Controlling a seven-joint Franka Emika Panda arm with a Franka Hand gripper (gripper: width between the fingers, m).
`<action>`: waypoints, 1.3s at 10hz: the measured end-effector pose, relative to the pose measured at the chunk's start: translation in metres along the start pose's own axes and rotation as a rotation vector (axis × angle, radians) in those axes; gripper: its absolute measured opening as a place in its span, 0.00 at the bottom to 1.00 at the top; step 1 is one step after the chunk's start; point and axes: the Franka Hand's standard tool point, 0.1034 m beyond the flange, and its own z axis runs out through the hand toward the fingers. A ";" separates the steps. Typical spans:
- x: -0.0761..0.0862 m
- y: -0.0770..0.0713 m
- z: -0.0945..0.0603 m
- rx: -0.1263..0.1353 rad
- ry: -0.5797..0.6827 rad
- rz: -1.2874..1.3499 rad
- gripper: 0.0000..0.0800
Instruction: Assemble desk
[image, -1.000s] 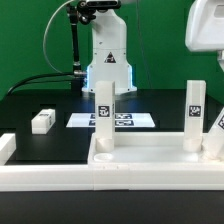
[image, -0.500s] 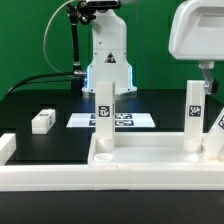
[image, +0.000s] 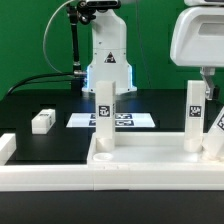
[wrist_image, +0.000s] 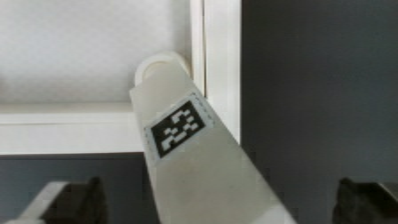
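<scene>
You are looking at the tool (wrist_image: 217, 203) hanging over the leg (image: 195, 113), which is leaning in the tabletop (image: 150, 158) at the corner toward the exterior view's right. The tool's two fingers (wrist_image: 68, 203) are standing wide apart and are gripping nothing. In the wrist view the leg is rising between them, showing its top end and its square tag, and neither finger is touching it. The exterior view is not showing clearly whether the fingertips are below the leg's top.

You are dealing with a short square post of hard white plastic.
- Judge it light and stiff, with smooth faces that are likely to slip under a weak grip.
- Take hold on two opposite flat faces, in the upper part of the post.
- Close squarely on the faces, not across the edges.
- You cannot tell from these views whether the leg is fully seated in the tabletop.

The tabletop is lying rim up on the bench (image: 50, 100), at the front of the exterior view.
- A second leg (image: 104, 118) is standing in it toward the exterior view's left.
- A spare leg (image: 42, 121) is lying on its side on the bench, apart from the tabletop and to the exterior view's left of the marker board (image: 130, 120).
- Another tagged post (image: 216, 130) is showing just beside the leg, which is cut off by the exterior view's right edge.
</scene>
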 end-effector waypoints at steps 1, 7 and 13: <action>0.000 0.000 0.000 0.000 0.000 0.000 0.59; 0.002 0.004 -0.001 -0.004 0.004 0.021 0.39; -0.012 0.024 -0.002 0.090 0.142 0.495 0.39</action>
